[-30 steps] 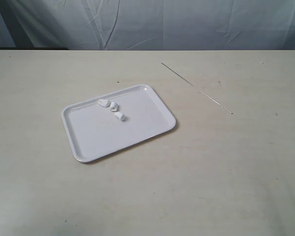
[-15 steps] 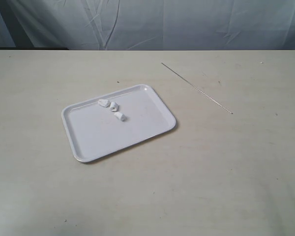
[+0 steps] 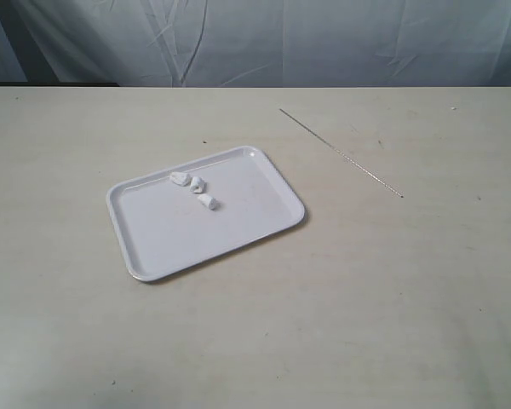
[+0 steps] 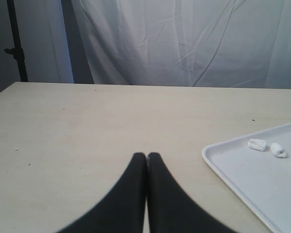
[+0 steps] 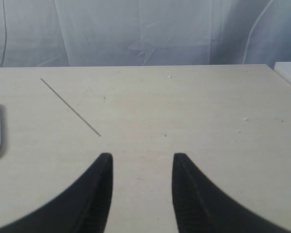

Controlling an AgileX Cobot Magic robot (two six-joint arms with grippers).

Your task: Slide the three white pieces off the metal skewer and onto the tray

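The white tray point(image 3: 153, 234) lies on the table left of centre. Three white pieces point(image 3: 196, 185) rest loose in a short row on its far half, also seen in the left wrist view point(image 4: 278, 149). The thin metal skewer point(image 3: 341, 152) lies bare on the table at the back right, apart from the tray; the right wrist view shows it too point(image 5: 70, 107). My left gripper point(image 4: 146, 155) is shut and empty, above bare table beside the tray point(image 4: 223, 167). My right gripper point(image 5: 142, 156) is open with nothing between its fingers, short of the skewer's near tip. Neither arm appears in the exterior view.
A wrinkled pale cloth backdrop point(image 3: 264, 43) hangs behind the table's far edge. A dark stand point(image 4: 17, 46) rises beyond the table corner in the left wrist view. The beige table point(image 3: 366, 290) spreads wide around the tray and skewer.
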